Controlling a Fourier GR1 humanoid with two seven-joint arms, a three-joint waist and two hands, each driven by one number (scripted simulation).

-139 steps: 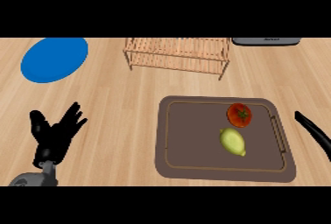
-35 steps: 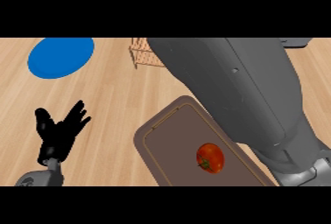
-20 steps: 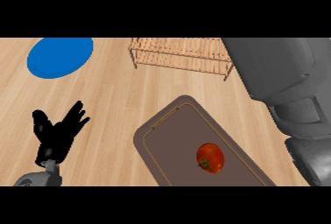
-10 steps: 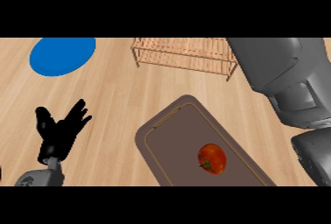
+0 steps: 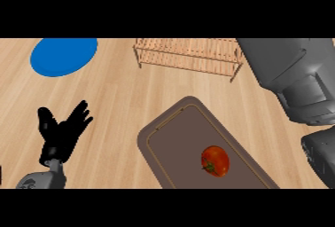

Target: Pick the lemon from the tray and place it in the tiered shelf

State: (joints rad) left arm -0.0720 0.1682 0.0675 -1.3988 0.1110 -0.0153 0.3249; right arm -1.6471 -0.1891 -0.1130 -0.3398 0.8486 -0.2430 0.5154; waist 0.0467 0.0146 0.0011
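The dark brown tray (image 5: 175, 142) lies tilted at the lower middle and holds a red tomato (image 5: 216, 160). No lemon shows on it or anywhere else. The wooden tiered shelf (image 5: 189, 55) stands at the top middle. My right forearm (image 5: 292, 75) fills the right side as a big grey mass, reaching up past the shelf's right end; its hand is out of view. My left hand (image 5: 63, 130) rests open at the lower left, fingers up, apart from the tray.
A blue plate (image 5: 64, 56) lies at the top left. Bare wooden counter (image 5: 124, 97) runs between the plate, the shelf and the tray.
The right forearm has drawn off to the right, uncovering more of the shelf. Tray, tomato and left hand have stayed put.
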